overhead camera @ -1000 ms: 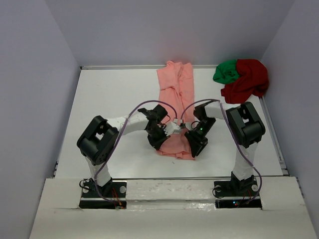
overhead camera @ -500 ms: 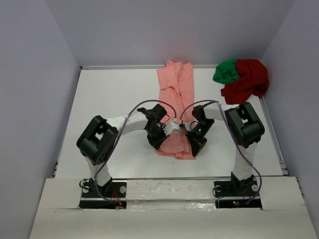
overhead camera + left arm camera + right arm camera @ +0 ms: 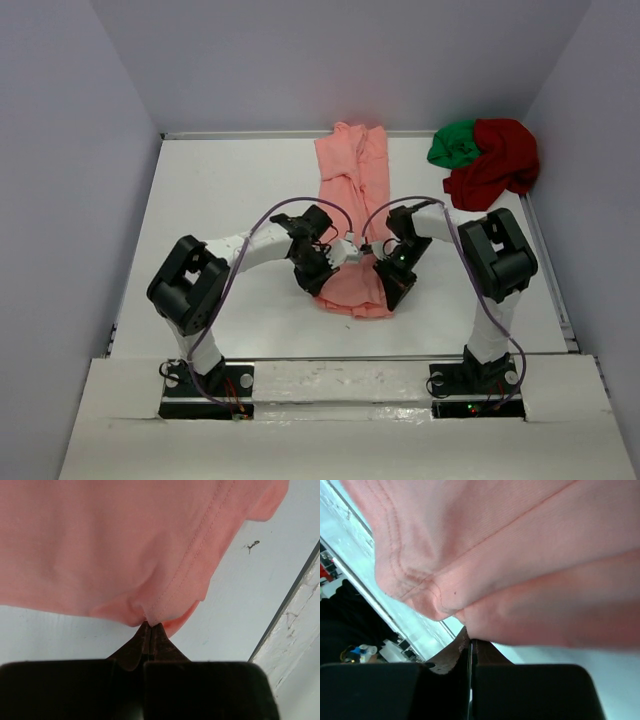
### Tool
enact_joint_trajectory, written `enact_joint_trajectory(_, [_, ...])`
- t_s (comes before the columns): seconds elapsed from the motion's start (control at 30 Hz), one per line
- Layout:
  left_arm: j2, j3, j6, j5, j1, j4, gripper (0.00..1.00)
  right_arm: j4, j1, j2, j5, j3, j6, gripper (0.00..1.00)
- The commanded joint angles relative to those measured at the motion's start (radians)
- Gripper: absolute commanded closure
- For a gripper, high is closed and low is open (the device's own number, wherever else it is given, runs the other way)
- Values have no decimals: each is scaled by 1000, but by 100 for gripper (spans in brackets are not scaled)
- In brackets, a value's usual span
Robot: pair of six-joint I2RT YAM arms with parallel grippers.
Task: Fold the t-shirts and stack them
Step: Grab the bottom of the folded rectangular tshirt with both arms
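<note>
At the left of the near hem, our left gripper (image 3: 343, 257) is pressed together on a fold of the salmon-pink shirt (image 3: 352, 180), just as it was a second ago. Its wrist view shows the stitched edge bunched right at the closed tips (image 3: 150, 626), with the cloth pulled up off the table (image 3: 220, 200) around them.

The shirt itself lies down the middle of the table as a long narrow strip. Its far end is near the back wall and its near end sits between our two arms. It has hardly moved over the last second.

The change is on the right. Our right gripper (image 3: 377, 262) stood part-open beside the hem a second ago, and it has now closed. In its wrist view the tips (image 3: 469, 642) meet with a thick roll of pink cloth gathered just above them, so we read it as pinching the hem's right side.

We judge that both near corners are now held, so the lengthwise fold can begin. The likely move is to lift the hem and carry it toward the far end, though that has not started. The right grip looks bulky and may have caught more than one layer.

Far right, the green shirt (image 3: 452, 145) and dark red shirt (image 3: 495, 160) lie crumpled together, touching and untouched by us — both still to be folded.
</note>
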Motion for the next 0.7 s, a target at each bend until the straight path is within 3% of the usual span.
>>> enact_joint_trajectory(0.0, [-58, 49, 16, 9, 19, -36, 100, -50, 8, -97, 30, 62, -11, 100])
enact_joint_trajectory(0.67, [-134, 149, 17, -109, 147, -1, 100, -102, 8, -110, 116, 318, 28, 100])
